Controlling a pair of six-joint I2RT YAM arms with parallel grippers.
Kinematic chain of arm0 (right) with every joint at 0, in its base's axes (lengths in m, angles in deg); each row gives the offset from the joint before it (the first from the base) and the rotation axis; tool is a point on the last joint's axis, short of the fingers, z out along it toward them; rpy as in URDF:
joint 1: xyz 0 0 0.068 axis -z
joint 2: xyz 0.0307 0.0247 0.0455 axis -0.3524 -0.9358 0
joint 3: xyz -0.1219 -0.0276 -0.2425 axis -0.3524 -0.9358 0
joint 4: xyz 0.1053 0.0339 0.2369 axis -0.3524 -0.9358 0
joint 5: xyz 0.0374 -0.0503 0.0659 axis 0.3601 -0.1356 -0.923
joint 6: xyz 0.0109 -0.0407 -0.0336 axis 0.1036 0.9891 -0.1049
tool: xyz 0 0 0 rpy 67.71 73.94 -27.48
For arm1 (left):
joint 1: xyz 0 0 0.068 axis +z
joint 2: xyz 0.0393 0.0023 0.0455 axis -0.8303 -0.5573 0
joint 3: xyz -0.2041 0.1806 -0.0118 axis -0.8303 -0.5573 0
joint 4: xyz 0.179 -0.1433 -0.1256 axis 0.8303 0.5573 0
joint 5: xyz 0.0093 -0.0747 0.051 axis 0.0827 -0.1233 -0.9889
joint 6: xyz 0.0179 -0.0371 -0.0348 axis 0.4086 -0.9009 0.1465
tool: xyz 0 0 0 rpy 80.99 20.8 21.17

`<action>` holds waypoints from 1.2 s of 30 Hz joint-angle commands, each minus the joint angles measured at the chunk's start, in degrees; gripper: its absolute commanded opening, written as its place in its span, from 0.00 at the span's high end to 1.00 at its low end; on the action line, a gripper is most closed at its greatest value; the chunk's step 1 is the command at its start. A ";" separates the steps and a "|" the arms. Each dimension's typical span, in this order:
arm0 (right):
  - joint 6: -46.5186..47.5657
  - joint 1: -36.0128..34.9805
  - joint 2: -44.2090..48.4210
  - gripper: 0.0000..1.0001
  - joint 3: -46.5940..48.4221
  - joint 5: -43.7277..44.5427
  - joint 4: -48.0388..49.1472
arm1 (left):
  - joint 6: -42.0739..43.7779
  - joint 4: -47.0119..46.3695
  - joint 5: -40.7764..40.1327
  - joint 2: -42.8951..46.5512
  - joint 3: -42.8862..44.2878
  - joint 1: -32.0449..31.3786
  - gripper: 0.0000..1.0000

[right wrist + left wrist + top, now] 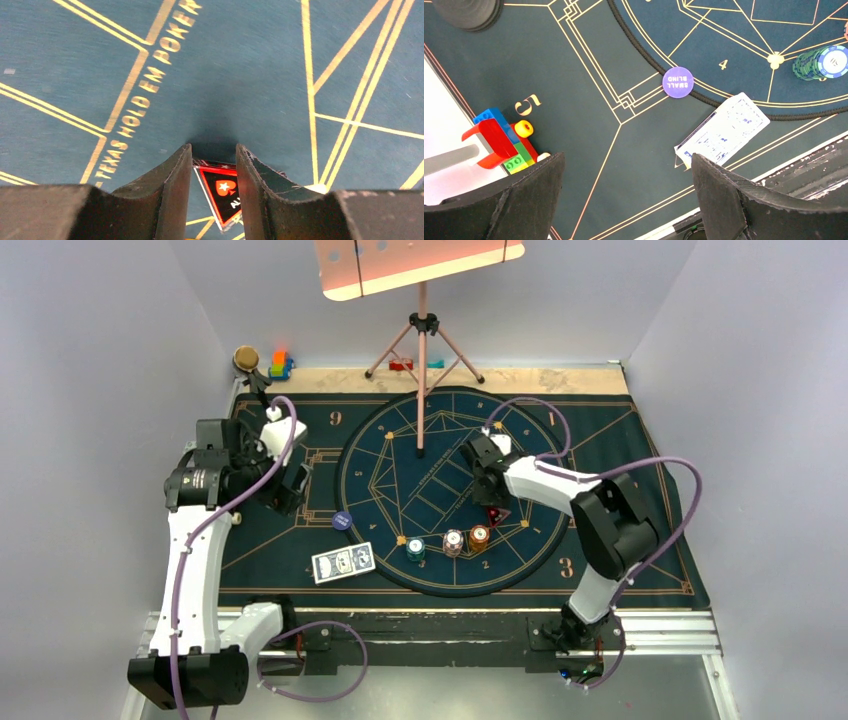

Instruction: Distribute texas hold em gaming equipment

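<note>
My right gripper [492,502] [213,147] is low over the round centre of the mat. Its jaws stand a narrow gap apart around the red-edged black triangular marker [222,192] [497,517], which is partly hidden by the fingers. My left gripper [290,486] [626,160] is wide open and empty above the mat's left part. The blue-and-white cards [343,562] [724,130] lie near the front edge. A purple "small blind" disc [343,521] [678,82] lies beside them. Teal [416,549] [821,62], white [453,541] and orange [479,537] chip stacks stand in a row. The yellow disc is out of view.
A pink tripod stand [421,325] stands at the back, its pole reaching the mat's centre. Coloured toy blocks [280,364] [504,140] sit at the back left, next to a round brown-topped object [244,358] on a black stem. White walls enclose three sides.
</note>
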 commanded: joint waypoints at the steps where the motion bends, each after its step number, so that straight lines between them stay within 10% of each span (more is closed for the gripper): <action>1: -4.49 3.59 4.35 0.60 -5.11 0.82 -7.64 | 1.49 0.78 -0.16 -0.46 3.61 0.21 0.00; 16: -1.61 5.71 14.26 0.47 -0.23 2.46 -10.20 | 1.42 1.95 0.58 -1.04 3.86 0.30 0.00; 23: 2.75 -8.10 12.17 0.14 17.21 1.91 -13.98 | -1.07 1.69 0.70 -0.69 2.24 0.27 0.00; 36: 2.23 -26.27 3.63 0.07 15.27 -8.47 -9.13 | -3.02 2.26 0.12 0.35 0.84 0.27 0.00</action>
